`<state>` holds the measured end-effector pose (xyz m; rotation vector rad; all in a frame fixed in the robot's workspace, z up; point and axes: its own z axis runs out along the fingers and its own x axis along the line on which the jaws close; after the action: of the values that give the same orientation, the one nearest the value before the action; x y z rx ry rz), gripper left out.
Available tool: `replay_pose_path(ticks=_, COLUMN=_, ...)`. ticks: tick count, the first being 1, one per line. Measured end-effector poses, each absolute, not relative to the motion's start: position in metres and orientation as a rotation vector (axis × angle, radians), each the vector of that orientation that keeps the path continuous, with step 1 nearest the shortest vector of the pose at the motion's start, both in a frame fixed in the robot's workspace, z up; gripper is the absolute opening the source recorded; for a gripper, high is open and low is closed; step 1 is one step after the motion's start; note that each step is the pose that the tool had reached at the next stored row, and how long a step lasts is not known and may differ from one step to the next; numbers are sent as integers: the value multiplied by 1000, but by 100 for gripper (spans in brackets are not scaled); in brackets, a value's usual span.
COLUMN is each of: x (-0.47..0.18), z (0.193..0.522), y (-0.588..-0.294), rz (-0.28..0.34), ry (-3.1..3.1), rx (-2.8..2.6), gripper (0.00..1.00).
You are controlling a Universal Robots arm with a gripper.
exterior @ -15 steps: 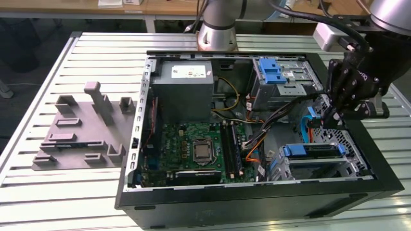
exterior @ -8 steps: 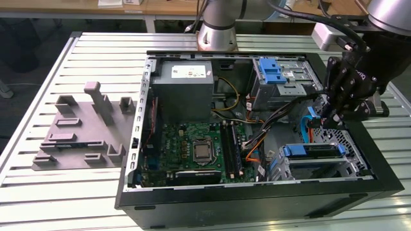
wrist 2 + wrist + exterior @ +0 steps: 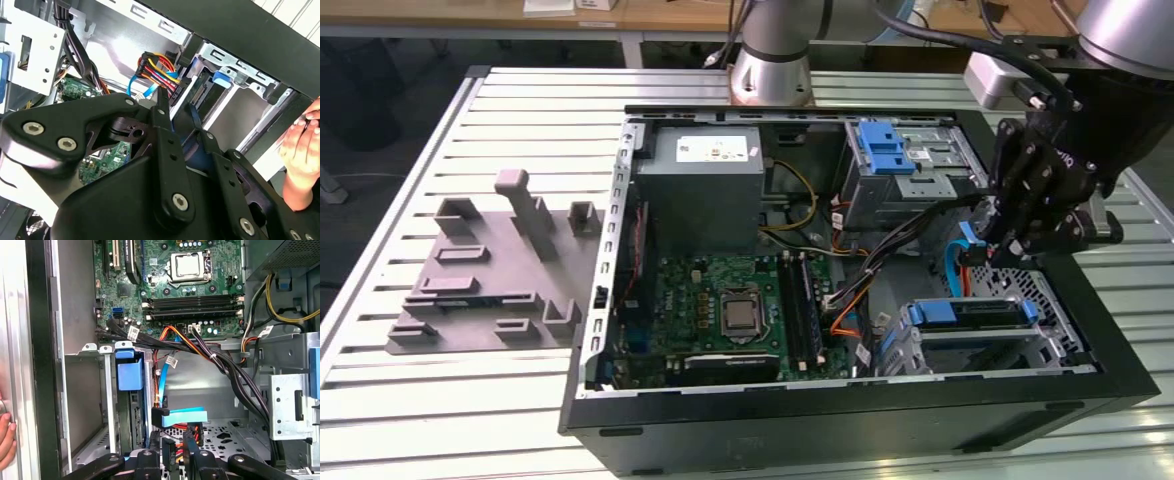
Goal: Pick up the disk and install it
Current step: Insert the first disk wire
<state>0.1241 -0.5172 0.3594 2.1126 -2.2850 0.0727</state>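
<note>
Disk (image 3: pixel 967 312): stands on edge in the metal drive cage (image 3: pixel 1047 300) inside the open computer case (image 3: pixel 854 405), at the case corner towards the table's front edge and the exterior view's right. Its blue carrier faces the middle of the case. In both wrist views the blue tab shows at the cage mouth (image 3: pixel 131 375) (image 3: pixel 222 77).
Gripper (image 3: pixel 998 256): hangs over the case beside that cage, pointing down at a cable plug, apart from the disk.
Fingers (image 3: pixel 162 135): two black fingers stand with a narrow gap between them. I cannot tell whether they have hold of anything.
Cables: a light-blue flat cable (image 3: pixel 162 380) runs down to a blue-tagged plug (image 3: pixel 185 416) near the fingertips. A bundle of coloured wires (image 3: pixel 160 70) lies close by.
Motherboard (image 3: pixel 720 300): green, on the case floor beside the cage.
Power supply (image 3: pixel 700 190): grey box towards the table's back edge.
Person's hand (image 3: pixel 302 150): is beyond the outer wall of the case, also seen in the first wrist view (image 3: pixel 5 432).
Grey fixture (image 3: pixel 480 270): a moulded block on the table (image 3: pixel 480 400), well apart from the case, towards the edge at the exterior view's left.
</note>
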Motion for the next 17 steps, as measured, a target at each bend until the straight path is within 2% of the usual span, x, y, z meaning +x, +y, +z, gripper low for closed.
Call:
replay_pose_path(ticks=10, x=124, z=355, y=-517, rz=73, ry=-2285, rx=2112, gripper=32)
replay_pose_path(ticks=12, x=124, z=355, y=-517, rz=73, ry=-2285, rx=2112, gripper=30)
replay_pose_path(ticks=13, x=124, z=355, y=-517, rz=73, ry=-2285, rx=2112, gripper=24)
replay_pose_path(ticks=14, x=124, z=354, y=-517, rz=73, ry=-2285, rx=2113, gripper=24)
replay_pose_path(ticks=15, x=124, z=354, y=-517, rz=73, ry=-2285, rx=2112, gripper=18)
replay_pose_path(ticks=17, x=124, z=354, y=-517, rz=73, ry=-2285, rx=2112, gripper=16)
